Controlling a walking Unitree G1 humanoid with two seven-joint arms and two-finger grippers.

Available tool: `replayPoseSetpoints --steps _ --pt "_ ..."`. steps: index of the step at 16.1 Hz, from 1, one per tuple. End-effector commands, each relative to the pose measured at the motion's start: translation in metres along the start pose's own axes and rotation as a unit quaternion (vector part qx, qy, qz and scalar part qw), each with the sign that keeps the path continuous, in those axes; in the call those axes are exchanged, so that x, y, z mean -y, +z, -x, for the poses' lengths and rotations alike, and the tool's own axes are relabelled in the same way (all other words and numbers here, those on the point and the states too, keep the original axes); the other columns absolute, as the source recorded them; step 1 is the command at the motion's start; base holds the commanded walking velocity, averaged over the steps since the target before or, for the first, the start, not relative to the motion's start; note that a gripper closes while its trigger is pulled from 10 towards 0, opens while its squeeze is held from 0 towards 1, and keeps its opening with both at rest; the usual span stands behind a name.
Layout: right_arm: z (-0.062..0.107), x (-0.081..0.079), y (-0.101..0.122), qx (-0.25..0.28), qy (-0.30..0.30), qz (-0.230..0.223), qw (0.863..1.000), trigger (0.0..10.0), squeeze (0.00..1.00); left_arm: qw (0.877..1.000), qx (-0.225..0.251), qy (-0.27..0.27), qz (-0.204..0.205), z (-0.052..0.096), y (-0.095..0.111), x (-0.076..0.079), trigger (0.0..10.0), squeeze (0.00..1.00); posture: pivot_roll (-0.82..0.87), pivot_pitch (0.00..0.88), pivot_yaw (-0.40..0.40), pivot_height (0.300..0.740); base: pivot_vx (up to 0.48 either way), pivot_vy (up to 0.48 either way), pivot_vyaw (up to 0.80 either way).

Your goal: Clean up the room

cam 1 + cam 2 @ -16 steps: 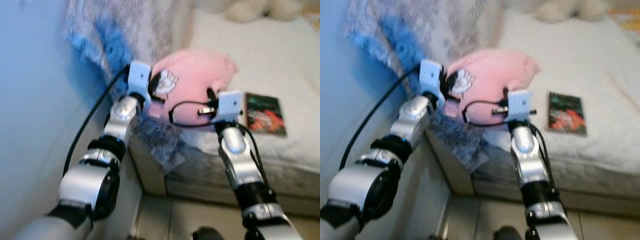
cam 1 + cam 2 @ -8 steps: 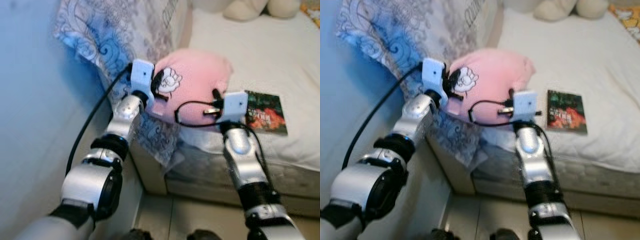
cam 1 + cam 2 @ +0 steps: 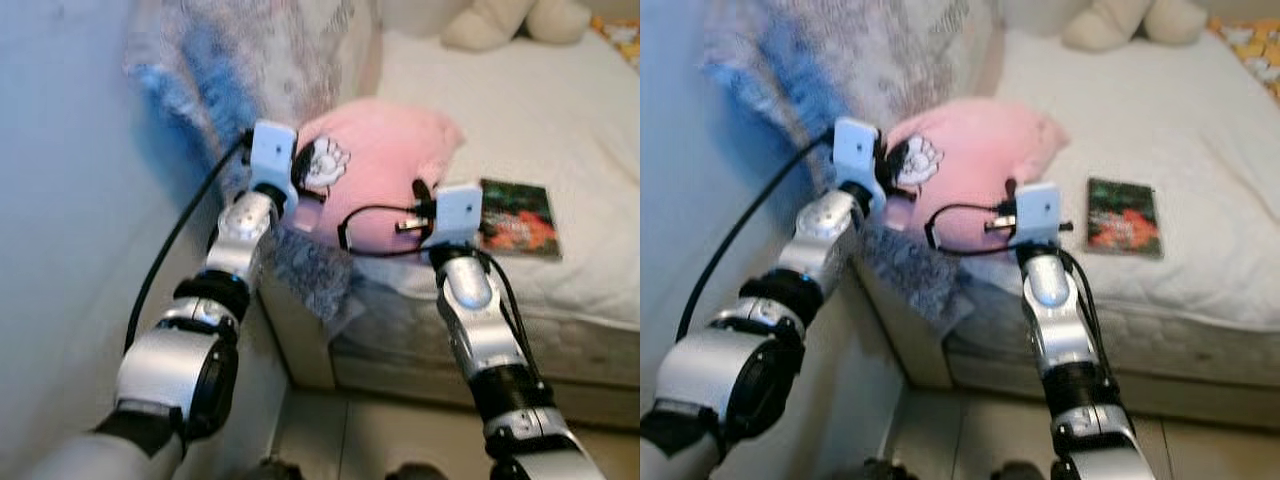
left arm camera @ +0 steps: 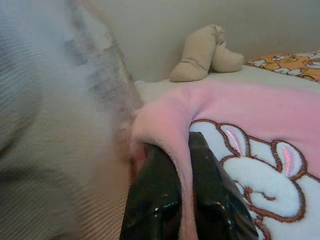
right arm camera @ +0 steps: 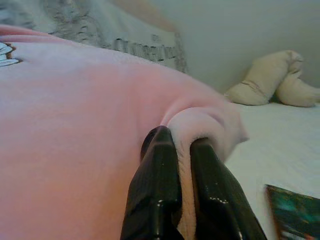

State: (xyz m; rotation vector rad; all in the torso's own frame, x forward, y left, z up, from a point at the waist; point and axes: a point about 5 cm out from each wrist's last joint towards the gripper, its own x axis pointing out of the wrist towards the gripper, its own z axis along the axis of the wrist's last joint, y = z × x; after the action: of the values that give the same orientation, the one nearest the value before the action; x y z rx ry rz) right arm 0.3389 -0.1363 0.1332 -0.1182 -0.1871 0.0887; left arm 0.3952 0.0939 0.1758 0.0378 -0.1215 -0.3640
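A pink plush pillow (image 3: 385,165) with a white bunny patch (image 3: 325,165) hangs over the near left corner of the bed, held by both arms. My left gripper (image 4: 181,165) is shut on a fold at the pillow's (image 4: 260,110) edge beside the patch. The right gripper (image 5: 181,160) is shut on another fold of the pink pillow (image 5: 75,125) at its near right side. Only the fingers grip the pillow, their dark tips showing in part in the head views.
A patterned blue-and-white cushion (image 3: 215,70) leans at the bed's left by the blue wall (image 3: 60,200). A dark book (image 3: 518,218) lies on the white bedspread (image 3: 540,110). A beige plush toy (image 3: 500,22) sits at the far end. Tiled floor (image 3: 350,440) lies below.
The picture has shifted and blurred slightly as the camera moved. Both grippers still hold the pink pillow in about the same place over the bed corner.
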Motion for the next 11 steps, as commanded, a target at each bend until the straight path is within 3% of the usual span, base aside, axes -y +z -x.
replayPoseSetpoints --steps 1,9,11 --pt "-0.0004 0.0048 0.0022 0.005 -0.007 0.002 1.000 10.0 0.00 1.000 0.026 0.017 -0.002 -0.0032 0.0135 -0.0061 10.0 0.00 -0.24 0.000 0.112 0.719 0.300 -0.371 0.00" --pt "0.0005 0.0046 0.0022 0.004 -0.007 0.003 1.000 10.0 0.00 0.999 0.014 0.040 -0.008 -0.0056 0.0138 -0.0061 10.0 0.00 -0.25 0.000 0.120 0.719 0.301 -0.370 0.00" --pt "-0.0002 0.0070 0.0000 -0.006 -0.012 -0.001 1.000 10.0 0.00 0.998 0.004 0.062 -0.008 -0.0058 0.0122 -0.0087 10.0 0.00 -0.25 0.000 0.120 0.719 0.000 0.000 0.76"
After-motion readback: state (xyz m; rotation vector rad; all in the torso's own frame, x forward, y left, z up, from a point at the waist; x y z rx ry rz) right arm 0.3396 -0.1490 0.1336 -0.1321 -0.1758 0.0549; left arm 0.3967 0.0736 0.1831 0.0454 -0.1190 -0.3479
